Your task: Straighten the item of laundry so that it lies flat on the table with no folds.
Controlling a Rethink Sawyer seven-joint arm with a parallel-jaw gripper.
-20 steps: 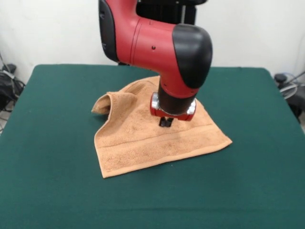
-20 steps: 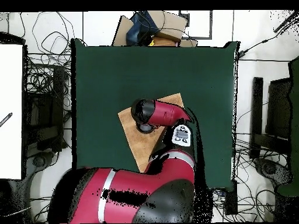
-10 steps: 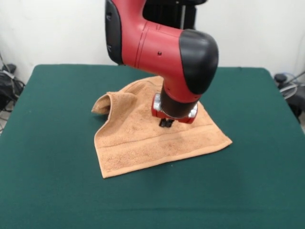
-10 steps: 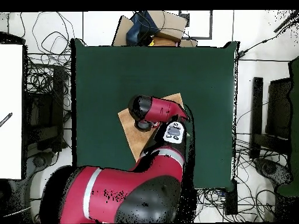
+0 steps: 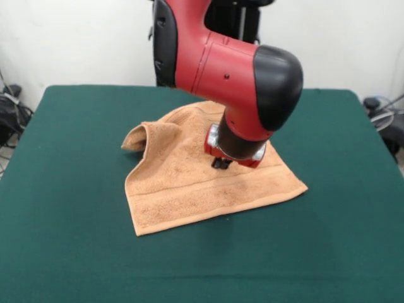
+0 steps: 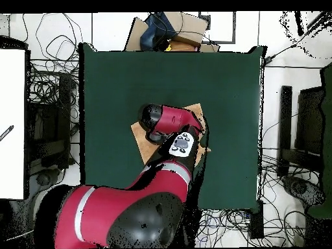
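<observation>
Fingers [image 5: 221, 163] stay closed over the unmoved towel [image 5: 183, 189].

- The towel [image 5: 202, 180] is soft, looped terry cloth, matt and nubbly, with a flatter woven band near its edge.
- The table [image 5: 69, 208] wears a dark green felt-like cloth, matt and even.
- The arm [image 5: 218, 63] has smooth red plastic shells with a slight sheen, and a black cap [image 5: 278, 79] of satin finish.
- A ring [image 5: 235, 150] at the wrist looks like polished metal.
</observation>
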